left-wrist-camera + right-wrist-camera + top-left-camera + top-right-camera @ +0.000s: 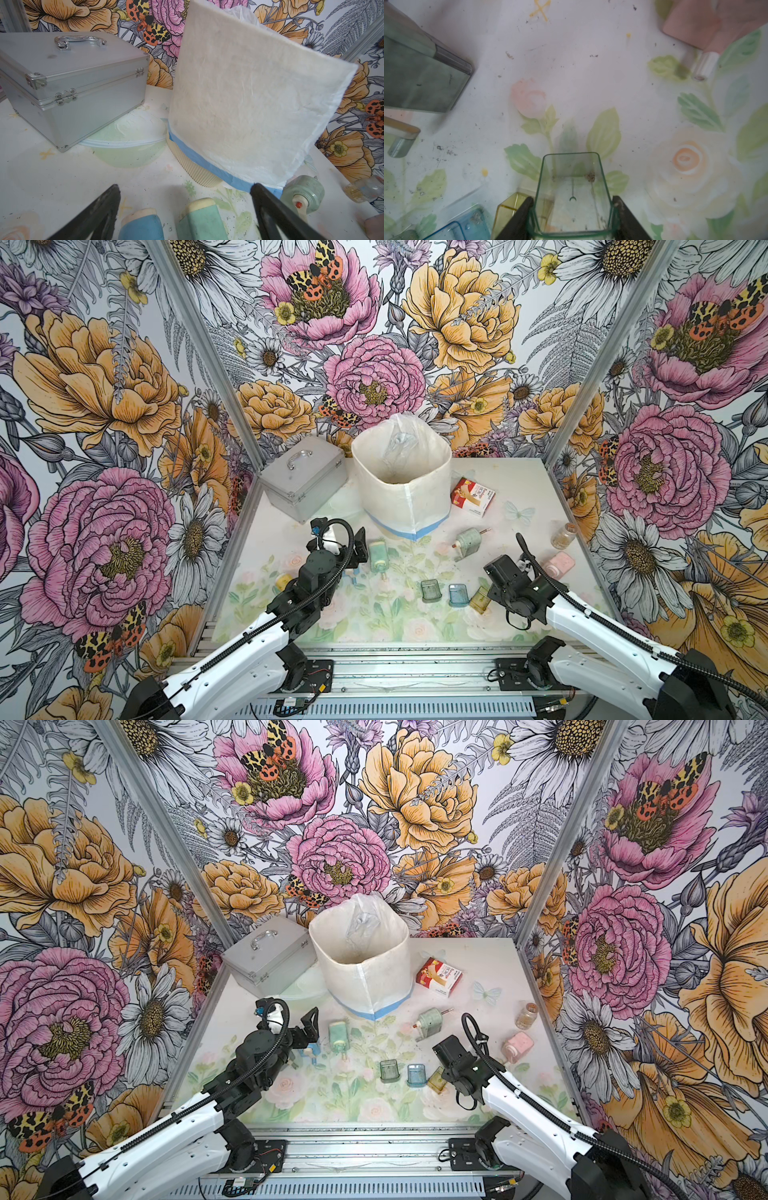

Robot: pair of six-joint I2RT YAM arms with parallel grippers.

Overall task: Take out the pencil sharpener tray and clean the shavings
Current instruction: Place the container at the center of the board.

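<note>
My right gripper (573, 199) is shut on a clear, green-tinted pencil sharpener tray (571, 216), held just above the table. A small clump of brownish shavings (590, 176) sits in its far corner. In both top views the right wrist (505, 580) hides this tray. A yellow tray (480, 598), a blue tray (458, 594) and a grey-green tray (430, 590) lie in a row beside it. My left gripper (185, 187) is open and holds nothing. It hangs high over a blue sharpener (143, 224) and a green sharpener (199, 220).
A white lined bin (401, 485) stands at the back centre, with a silver case (303, 477) to its left and a red box (472, 496) to its right. A grey-green crank sharpener (467, 543), a pink sharpener (557, 566) and a small jar (563, 535) lie right. Dark flecks (446, 151) dot the mat.
</note>
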